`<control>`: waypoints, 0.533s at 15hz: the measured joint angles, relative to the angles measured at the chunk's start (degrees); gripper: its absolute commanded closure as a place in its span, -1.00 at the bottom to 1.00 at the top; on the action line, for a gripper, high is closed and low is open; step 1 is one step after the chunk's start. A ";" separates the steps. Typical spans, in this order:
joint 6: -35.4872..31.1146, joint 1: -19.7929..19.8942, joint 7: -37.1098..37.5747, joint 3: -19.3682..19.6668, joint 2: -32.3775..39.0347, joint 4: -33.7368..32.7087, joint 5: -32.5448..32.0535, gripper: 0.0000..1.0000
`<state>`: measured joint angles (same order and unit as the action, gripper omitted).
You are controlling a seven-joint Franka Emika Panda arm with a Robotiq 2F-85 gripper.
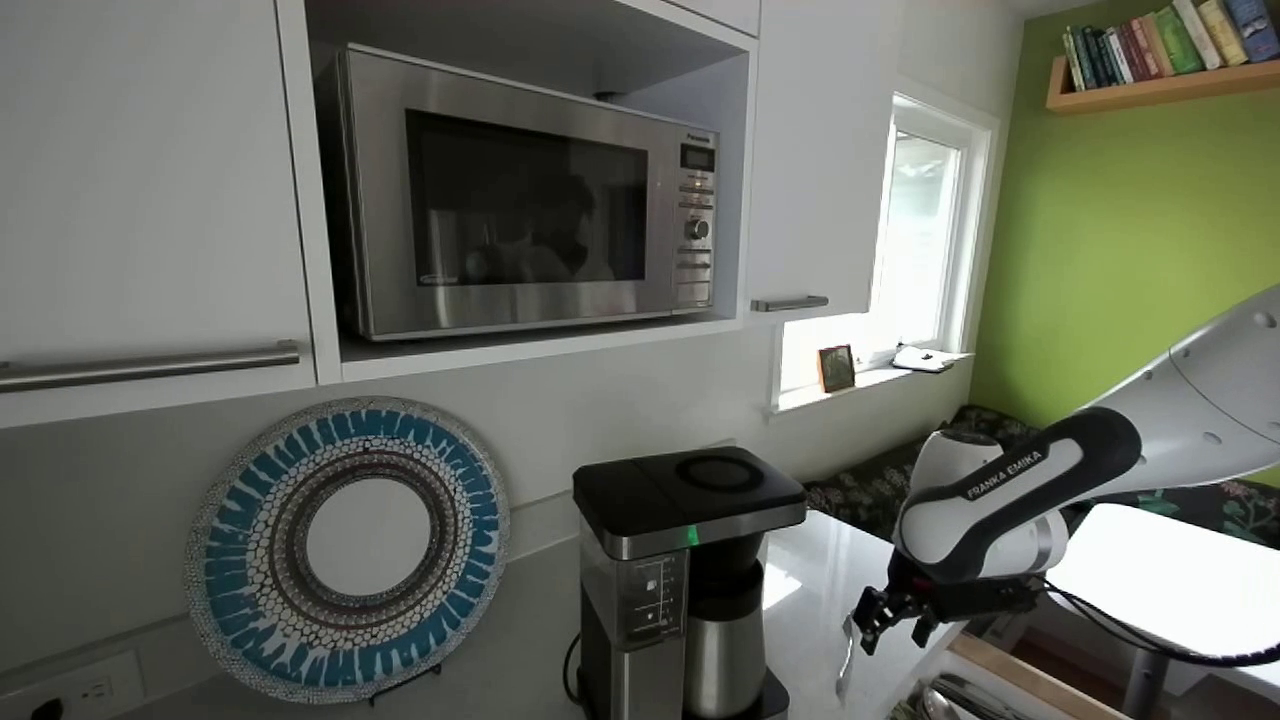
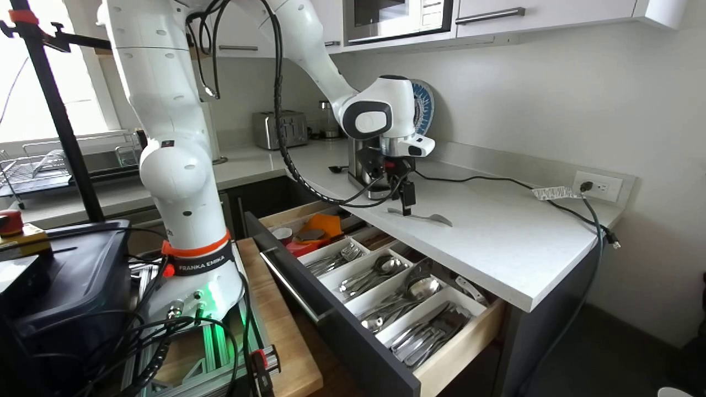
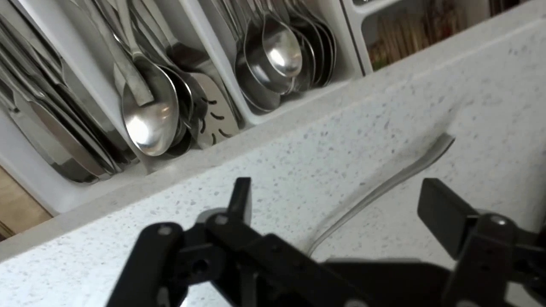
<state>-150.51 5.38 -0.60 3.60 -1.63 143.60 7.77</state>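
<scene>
The jaws stand wide and hold nothing, while the utensil (image 3: pixel 380 190) lies on the bench (image 3: pixel 298 172), showing in the wrist view between the two fingers (image 3: pixel 445 215), its long axis slanting across the line from tip to tip.

This is a kitchen, and a homely one. White cupboards (image 1: pixel 150 180) frame a microwave (image 1: pixel 530 200); below them a coffee maker (image 1: pixel 650 590) stands on the table (image 2: pixel 491 237), with a toaster (image 2: pixel 296 128) near its inner corner. Under the table's long edge, a drawer (image 2: pixel 463 348) juts out, holding spoons (image 3: pixel 281 51), forks (image 2: pixel 350 253) and knives (image 3: pixel 55 132) sorted apart. A dish rack (image 2: pixel 49 164) sits by a window (image 2: pixel 74 94), and books (image 1: pixel 1165 45) line a shelf (image 1: pixel 1165 88) on a green wall (image 1: pixel 1120 250).
</scene>
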 measured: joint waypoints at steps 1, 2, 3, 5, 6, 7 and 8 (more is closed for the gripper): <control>0.00 -0.34 -2.57 -0.19 -0.74 1.41 -0.01 -1.00; 0.00 -0.59 -4.27 -0.30 -1.25 2.60 -0.01 -1.00; -0.01 -0.75 -5.15 -0.33 -1.54 3.34 -0.01 -1.00; -0.01 -0.81 -5.75 -0.32 -1.80 3.81 -0.01 -1.00; -0.01 -0.81 -5.95 -0.32 -1.84 3.81 -0.01 -1.00; -0.01 -0.81 -5.97 -0.32 -1.83 3.74 -0.01 -1.00; 0.01 -0.92 -6.94 -0.31 -1.81 3.75 0.23 -1.00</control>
<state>-150.51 4.47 -7.54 3.29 -3.43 147.35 8.00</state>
